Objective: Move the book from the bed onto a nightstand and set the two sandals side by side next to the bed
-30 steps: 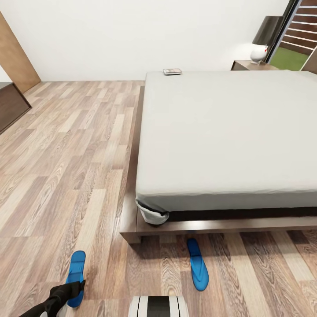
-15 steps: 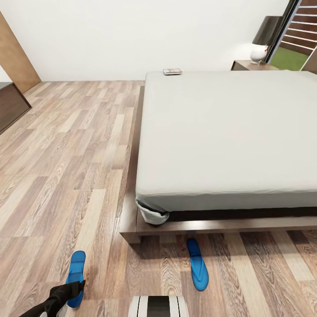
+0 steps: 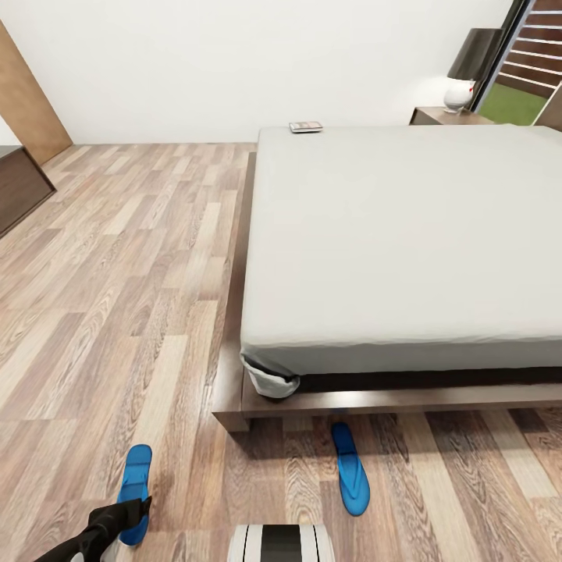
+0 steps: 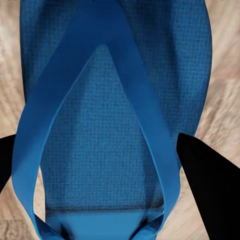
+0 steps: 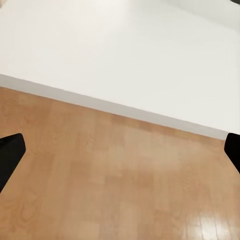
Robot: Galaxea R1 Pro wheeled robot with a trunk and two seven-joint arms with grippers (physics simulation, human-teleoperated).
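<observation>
No readable writing anywhere; book [image 3: 306, 126] cover too small to read, lying at the bed's [image 3: 406, 234] far corner, well ahead of me. My left pincer [image 4: 107, 165] is spread, fingers straddling one blue sandal [image 4: 110, 115]. Other sandal [image 3: 349, 468] off to my right by the bed frame. Right pincer [image 5: 120, 150] spread, over bare floor. Nothing moved since 0.5 s ago.
</observation>
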